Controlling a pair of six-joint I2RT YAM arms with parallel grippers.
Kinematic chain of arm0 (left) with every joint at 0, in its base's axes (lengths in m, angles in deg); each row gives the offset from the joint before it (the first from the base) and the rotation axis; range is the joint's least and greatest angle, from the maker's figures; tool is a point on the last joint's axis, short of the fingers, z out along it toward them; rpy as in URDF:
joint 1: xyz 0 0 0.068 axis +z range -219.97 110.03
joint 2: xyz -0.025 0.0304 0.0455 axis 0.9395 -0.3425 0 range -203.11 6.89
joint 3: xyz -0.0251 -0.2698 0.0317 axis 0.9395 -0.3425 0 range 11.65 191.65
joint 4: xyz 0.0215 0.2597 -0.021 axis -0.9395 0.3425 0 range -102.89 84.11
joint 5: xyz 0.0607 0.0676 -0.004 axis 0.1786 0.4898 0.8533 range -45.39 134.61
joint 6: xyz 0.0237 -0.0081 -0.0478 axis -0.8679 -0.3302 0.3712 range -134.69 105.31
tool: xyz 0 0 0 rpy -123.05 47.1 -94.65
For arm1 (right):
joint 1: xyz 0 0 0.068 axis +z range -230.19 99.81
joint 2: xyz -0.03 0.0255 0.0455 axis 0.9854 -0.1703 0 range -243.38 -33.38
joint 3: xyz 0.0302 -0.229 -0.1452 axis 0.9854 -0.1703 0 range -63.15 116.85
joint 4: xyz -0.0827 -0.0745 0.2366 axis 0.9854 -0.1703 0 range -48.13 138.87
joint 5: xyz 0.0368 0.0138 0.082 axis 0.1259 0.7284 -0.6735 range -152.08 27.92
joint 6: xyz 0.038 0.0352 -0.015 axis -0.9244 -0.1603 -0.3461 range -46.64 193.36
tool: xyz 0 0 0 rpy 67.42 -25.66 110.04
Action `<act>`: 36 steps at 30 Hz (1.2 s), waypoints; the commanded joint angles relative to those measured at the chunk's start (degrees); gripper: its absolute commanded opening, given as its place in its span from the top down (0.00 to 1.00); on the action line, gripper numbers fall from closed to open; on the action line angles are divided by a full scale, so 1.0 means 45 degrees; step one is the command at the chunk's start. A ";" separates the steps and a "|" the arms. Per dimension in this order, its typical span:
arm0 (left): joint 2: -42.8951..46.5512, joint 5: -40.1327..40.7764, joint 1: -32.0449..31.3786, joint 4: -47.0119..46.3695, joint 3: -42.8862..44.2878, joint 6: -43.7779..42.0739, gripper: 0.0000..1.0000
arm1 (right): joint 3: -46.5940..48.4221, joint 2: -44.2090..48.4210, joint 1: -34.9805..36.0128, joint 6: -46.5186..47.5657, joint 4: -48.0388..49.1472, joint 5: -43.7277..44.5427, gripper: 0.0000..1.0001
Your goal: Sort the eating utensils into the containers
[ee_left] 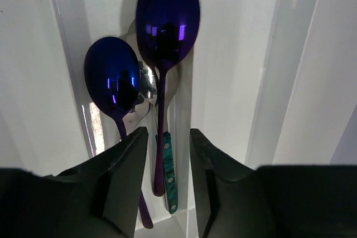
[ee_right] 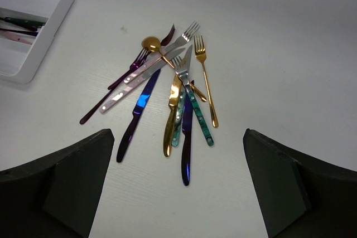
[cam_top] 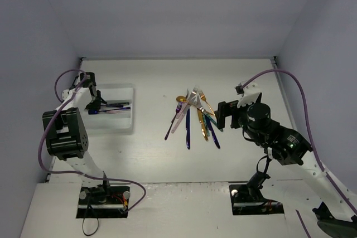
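Purple spoon (ee_left: 167,20) lying in the white cutlery tray (ee_left: 279,54), handle just under your left gripper (ee_left: 169,135), jaws narrowly parted, right gripper (ee_right: 178,137) spread wide over the utensil pile (ee_right: 146,90).

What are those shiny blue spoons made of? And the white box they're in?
The spoons look like polished metal with a blue-purple coating: their bowls show sharp, mirror-like reflections. The tray looks like smooth white plastic, going by its rounded moulded ridges and soft sheen, though I can't be sure.

The spoons (ee_left: 167,20) at the top of the frame are shiny, smooth metal, like mirrors. The tray (ee_left: 245,54) is smooth white plastic. The table (ee_right: 279,37) looks matt white.
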 commanded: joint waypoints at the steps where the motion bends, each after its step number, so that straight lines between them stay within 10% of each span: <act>1: 0.1305 -0.0049 0.0026 -0.0378 0.0402 -0.0660 0.59 | 0.0419 -0.0741 -0.0067 0.0254 0.0662 0.0250 0.00; 10: 0.4405 -0.0680 -0.0599 -0.0349 0.0041 -0.6339 0.35 | 0.1761 -0.4168 -0.0712 0.2120 0.1243 -0.1799 0.09; 20: 0.8490 -0.3127 -0.1529 0.0590 -0.1355 -1.2485 0.32 | 0.4137 -0.9749 -0.2516 0.3822 0.2443 -0.5433 0.36; 36: 1.1536 -0.4287 -0.3453 0.2687 -0.2937 -1.4381 0.29 | 0.6459 -1.5588 -0.3173 0.5474 0.2815 -0.5951 0.61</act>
